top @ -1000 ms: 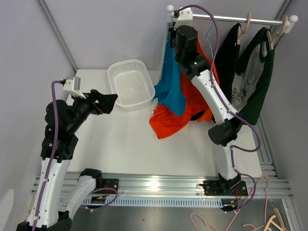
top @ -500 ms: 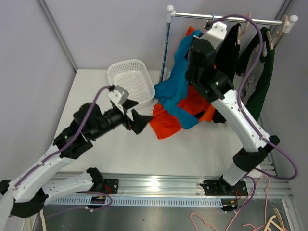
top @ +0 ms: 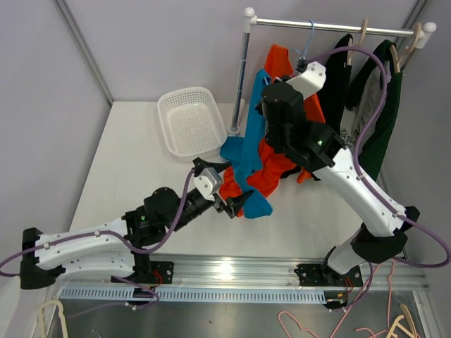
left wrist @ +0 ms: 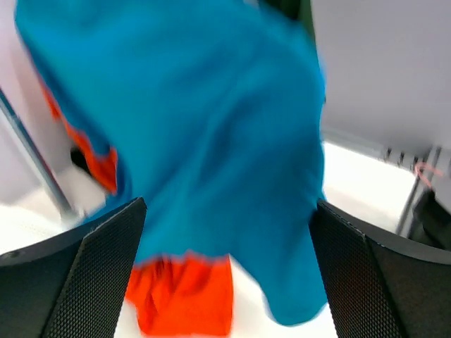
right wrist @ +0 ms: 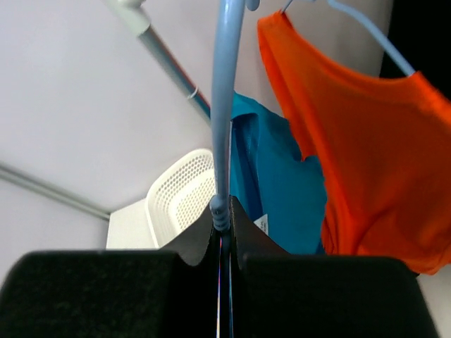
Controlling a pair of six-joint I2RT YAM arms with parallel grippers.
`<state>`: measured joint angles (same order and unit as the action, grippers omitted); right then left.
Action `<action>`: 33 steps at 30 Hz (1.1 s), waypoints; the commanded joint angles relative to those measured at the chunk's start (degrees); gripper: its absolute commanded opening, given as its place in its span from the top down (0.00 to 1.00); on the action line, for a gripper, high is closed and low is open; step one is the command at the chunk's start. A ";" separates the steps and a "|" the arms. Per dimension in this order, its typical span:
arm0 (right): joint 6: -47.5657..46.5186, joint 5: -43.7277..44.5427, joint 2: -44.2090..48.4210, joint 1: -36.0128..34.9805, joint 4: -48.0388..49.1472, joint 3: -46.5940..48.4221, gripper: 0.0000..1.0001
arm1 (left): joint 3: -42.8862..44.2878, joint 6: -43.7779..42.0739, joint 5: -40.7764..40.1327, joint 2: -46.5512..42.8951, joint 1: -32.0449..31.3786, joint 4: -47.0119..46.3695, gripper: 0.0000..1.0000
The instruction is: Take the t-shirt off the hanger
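A blue t-shirt (top: 250, 151) and an orange garment (top: 278, 151) hang from a light blue hanger (top: 309, 34) hooked on the rail, their lower ends on the table. My right gripper (top: 273, 91) is shut on a thin bar of the hanger (right wrist: 220, 204), with blue cloth (right wrist: 282, 190) and orange cloth (right wrist: 366, 155) beside it. My left gripper (top: 227, 187) is open well above the table at the blue shirt's hem. In the left wrist view the blue cloth (left wrist: 211, 141) fills the space between the open fingers (left wrist: 77, 282), with orange cloth (left wrist: 183, 299) below.
A white plastic basket (top: 189, 121) stands at the back left of the table. A rail (top: 331, 27) on a metal post (top: 241, 84) carries dark garments (top: 370, 113) on wooden hangers at the right. Loose hangers lie on the floor at the front right.
My left arm has swung right, bringing its open gripper to the blue shirt's hem. My right gripper has moved toward the front from the rail's left end, holding the hanger.
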<state>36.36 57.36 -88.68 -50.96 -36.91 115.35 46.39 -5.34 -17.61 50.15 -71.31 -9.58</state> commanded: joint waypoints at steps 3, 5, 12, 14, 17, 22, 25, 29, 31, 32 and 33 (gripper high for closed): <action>4.69 0.74 2.55 -2.82 0.08 -0.74 1.00 | 3.69 -7.57 -4.88 8.19 -1.03 -15.20 0.13; 5.03 -0.58 2.64 -3.00 -0.88 -0.57 1.00 | 7.74 -9.24 -6.47 12.92 -1.03 -12.49 0.70; 5.20 -7.67 -3.06 4.36 -10.71 11.43 1.00 | 1.79 -12.83 -1.63 5.69 -10.65 -14.66 1.00; 5.56 -11.29 -7.96 9.28 -18.00 17.16 1.00 | 0.98 -13.55 -2.96 3.74 -13.49 -12.14 0.99; 5.48 -20.33 -13.95 14.12 -24.96 27.45 1.00 | -1.73 -16.00 -7.17 0.39 -19.73 -11.77 0.99; 6.01 -28.43 -14.15 21.67 -24.36 26.95 1.00 | -3.23 -17.68 -11.57 -1.11 -25.72 -12.12 0.99; 7.23 -35.89 -14.50 24.93 -24.35 26.42 1.00 | -4.11 -18.12 -10.70 -0.85 -26.34 -13.00 0.99; 8.11 -52.04 -15.37 35.37 -22.86 26.15 1.00 | -7.70 -18.03 -10.60 -0.76 -29.14 -14.04 0.99; 8.38 -56.64 -16.77 38.47 -23.29 27.73 1.00 | -11.05 -17.86 -13.23 -1.28 -30.11 -16.51 0.99; 7.51 -57.97 -16.96 39.00 -24.00 29.74 1.00 | -11.93 -17.08 -14.29 -2.68 -30.12 -17.74 0.99; 7.15 -57.46 -16.96 39.18 -25.31 29.93 1.00 | -14.55 -17.16 -14.91 -3.47 -30.12 -19.32 0.99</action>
<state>43.75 1.65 -104.01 -15.16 -70.72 141.53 35.29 -23.09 -35.16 49.36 -98.21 -22.94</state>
